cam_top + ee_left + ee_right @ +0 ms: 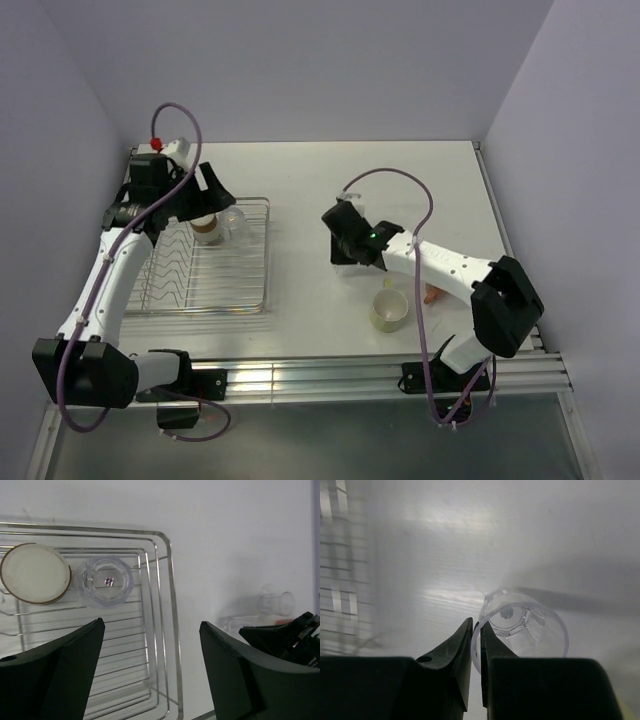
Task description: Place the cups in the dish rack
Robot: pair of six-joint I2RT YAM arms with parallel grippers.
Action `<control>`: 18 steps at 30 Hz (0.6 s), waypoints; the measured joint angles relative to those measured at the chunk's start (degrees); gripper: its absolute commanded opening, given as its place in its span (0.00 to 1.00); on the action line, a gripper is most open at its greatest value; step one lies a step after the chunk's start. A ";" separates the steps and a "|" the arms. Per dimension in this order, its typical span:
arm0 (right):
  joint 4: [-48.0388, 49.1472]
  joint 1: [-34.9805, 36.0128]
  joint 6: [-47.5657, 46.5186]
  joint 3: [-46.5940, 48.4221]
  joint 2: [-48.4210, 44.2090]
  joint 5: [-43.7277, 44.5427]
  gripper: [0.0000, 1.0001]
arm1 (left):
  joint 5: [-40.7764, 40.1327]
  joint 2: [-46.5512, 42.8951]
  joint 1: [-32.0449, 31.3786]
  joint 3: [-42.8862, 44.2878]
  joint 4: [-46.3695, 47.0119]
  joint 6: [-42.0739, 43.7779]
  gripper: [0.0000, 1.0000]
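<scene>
**Right claw (476,625) pinches a tumbler (530,630); left claw (151,625) open over rack (190,275)**

From above: the rack lies left on the surface (300,170), with bare room beyond its right edge. A brown cup (207,228) and a glass (235,222) sit in its far right corner. A green mug (389,309) stands by the right arm.

Left wrist: spread fingers hold nothing.

Right wrist: fingers closed on the tumbler's rim, bare surface around.

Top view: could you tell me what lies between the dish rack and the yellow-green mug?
Bare table in the top view, from dish rack to mug.
</scene>
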 measured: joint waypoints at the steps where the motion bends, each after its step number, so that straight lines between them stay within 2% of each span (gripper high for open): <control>1: 0.07 -0.94 -0.42 1.92 -0.22 -2.19 0.00 | 3.37 -0.70 2.54 -1.46 1.60 -0.72 0.86; 5: 3.23 -6.82 -1.11 10.21 -1.38 -14.38 0.00 | 17.49 -3.21 9.03 -6.38 10.12 -5.55 0.92; 7: 5.70 -9.44 -0.68 14.23 -1.46 -20.63 0.00 | 24.98 -4.22 9.88 -9.81 18.49 -10.27 0.94; 10: 10.19 -11.80 1.44 19.02 -1.46 -29.83 0.00 | 34.67 -5.38 9.90 -17.62 35.95 -21.31 0.95; 14: 18.80 -13.05 6.84 21.79 -1.16 -40.74 0.00 | 40.35 -4.72 9.27 -21.22 47.69 -30.42 0.96; 18: 28.44 -13.33 14.12 21.86 0.70 -49.09 0.00 | 41.40 -4.50 6.95 -21.18 55.06 -34.38 0.96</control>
